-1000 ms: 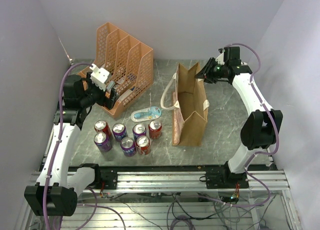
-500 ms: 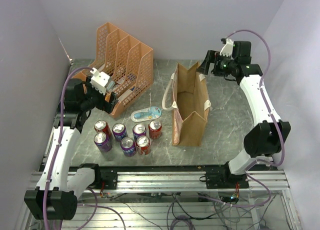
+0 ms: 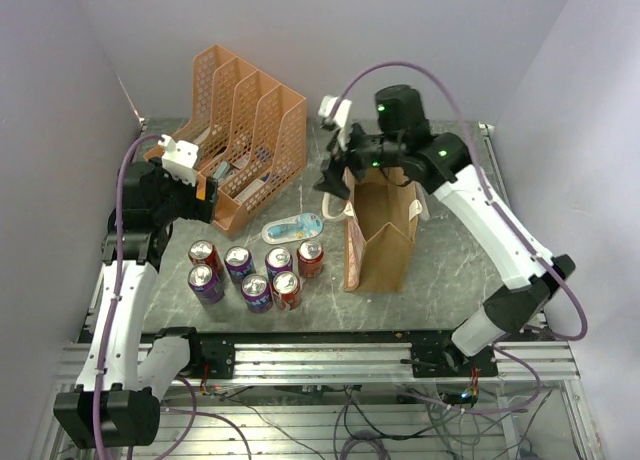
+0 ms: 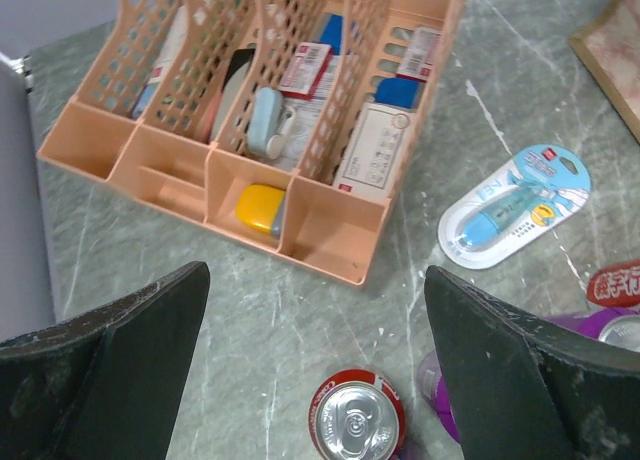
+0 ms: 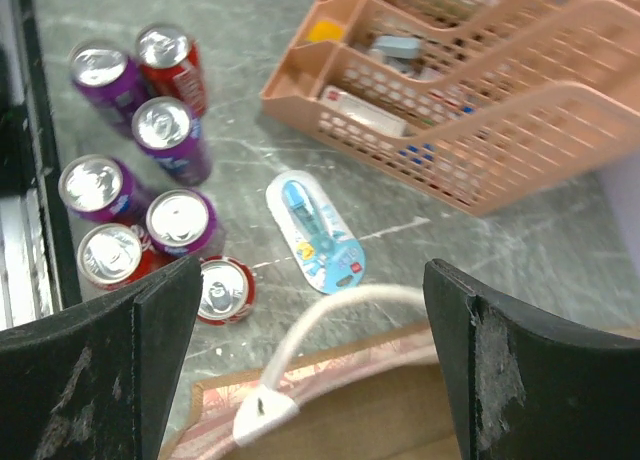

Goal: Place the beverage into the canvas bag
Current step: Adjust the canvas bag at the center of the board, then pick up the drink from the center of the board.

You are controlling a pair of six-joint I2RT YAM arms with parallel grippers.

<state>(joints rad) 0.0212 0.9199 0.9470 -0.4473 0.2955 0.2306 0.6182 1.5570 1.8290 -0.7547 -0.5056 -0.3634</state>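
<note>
Top external view: the canvas bag (image 3: 394, 262) stands upright right of the table's middle. Its mouth is open upward and its long axis runs from near to far. A white handle (image 3: 334, 194) loops out from its far-left rim over the tabletop. The pinkish side panel (image 3: 356, 252) faces the cans.

Seven beverage cans (image 3: 257, 291) stand upright in a cluster left of the bag, near the front edge. The nearest red can (image 3: 311, 257) stands just beside the side panel with a narrow strip of table between them. None of the cans is inside the bag or held.

The right gripper (image 3: 333, 179) hovers above the bag's far-left corner, over the handle. In the right wrist view its jaws (image 5: 312, 268) stand wide apart with nothing between them. The handle (image 5: 300, 332) and the bag rim (image 5: 330, 380) lie below.

The left gripper (image 3: 196, 194) hovers left of the cluster, near the orange file organiser (image 3: 246, 130). In the left wrist view its jaws (image 4: 315, 272) are spread wide and hold nothing. One red can (image 4: 357, 424) sits below, and the organiser's front edge (image 4: 250, 205) is ahead.

A blue blister pack (image 3: 293, 227) lies flat between the organiser and the cans. Grey tabletop (image 3: 455, 240) runs from the bag's right side to the right arm's base. Pale walls (image 3: 60, 100) bound the table on the left, far and right sides.
</note>
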